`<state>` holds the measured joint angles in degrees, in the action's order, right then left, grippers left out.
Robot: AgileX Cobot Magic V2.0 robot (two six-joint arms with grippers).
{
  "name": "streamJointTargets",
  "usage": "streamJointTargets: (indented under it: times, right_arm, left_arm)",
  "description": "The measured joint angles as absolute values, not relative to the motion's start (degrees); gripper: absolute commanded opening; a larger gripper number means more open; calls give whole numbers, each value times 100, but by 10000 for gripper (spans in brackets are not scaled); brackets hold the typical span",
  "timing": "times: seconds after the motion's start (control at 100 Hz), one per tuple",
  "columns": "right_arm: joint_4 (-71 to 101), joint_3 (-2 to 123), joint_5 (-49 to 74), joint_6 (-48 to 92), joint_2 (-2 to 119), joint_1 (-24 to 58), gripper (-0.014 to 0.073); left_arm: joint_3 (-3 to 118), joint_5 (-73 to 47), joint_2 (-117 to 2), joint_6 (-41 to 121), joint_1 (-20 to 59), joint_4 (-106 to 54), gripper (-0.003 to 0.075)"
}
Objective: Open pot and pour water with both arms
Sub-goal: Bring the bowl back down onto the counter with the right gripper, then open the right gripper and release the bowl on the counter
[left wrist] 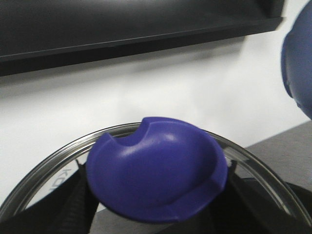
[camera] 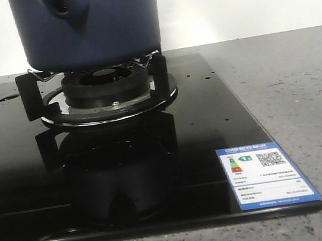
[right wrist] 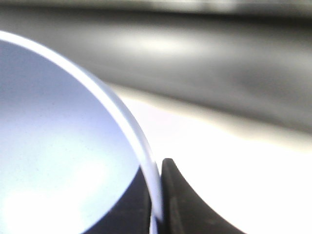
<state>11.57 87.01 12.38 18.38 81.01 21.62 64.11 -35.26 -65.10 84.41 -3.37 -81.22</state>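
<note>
- The pot [camera: 90,25] is seen in the front view resting on the burner's [camera: 107,89] black supports, its top cut off by the frame edge.
- A stubby handle [camera: 64,5] with a round hole is shown on the pot's near wall.
- The burner is set in a glossy black stove top [camera: 220,118], in which the burner is mirrored.
- A blue-edged label [camera: 267,174] with a QR code is stuck at the stove top's near right corner.
- The stove top lies on a grey speckled table [camera: 300,89].
- In the left wrist view, a glass lid [left wrist: 265,170] with a dark blue knob [left wrist: 156,178] is seen close up, in front of a white wall [left wrist: 146,92].
- The knob is flanked by dark jaw fingers [left wrist: 73,204], and the left jaws appear closed on it.
- A blurred blue shape is seen at the edge of that view; what it is cannot be told.
- In the right wrist view, a pale blue curved rim [right wrist: 126,126] is shown touching one dark finger [right wrist: 180,200].
- The second finger is hidden, so whether the right jaws are wide, narrow or holding the rim cannot be told.
</note>
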Motion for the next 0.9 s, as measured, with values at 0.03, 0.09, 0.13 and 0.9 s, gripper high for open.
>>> streamJointTargets:
  times: [0.03, 0.09, 0.13, 0.9]
  right_arm:
    - [1166, 8918, 2010, 1790, 8073, 1935, -42]
    - [1166, 9267, 3188, 1647, 8038, 1548, -42]
    - [1171, 9421, 3961, 1561, 8027, 1253, -42]
    - [1110, 7133, 5607, 1342, 8313, -381, -42]
  left_arm:
    - [6411, -3538, -6510, 8441, -243, -8122, 371]
    - [6411, -3551, -6510, 8441, -59, -8122, 371]
    - [6411, -3575, -6510, 8441, 72, -8122, 371]
    - [6411, -3587, -6544, 8441, 695, -8122, 371]
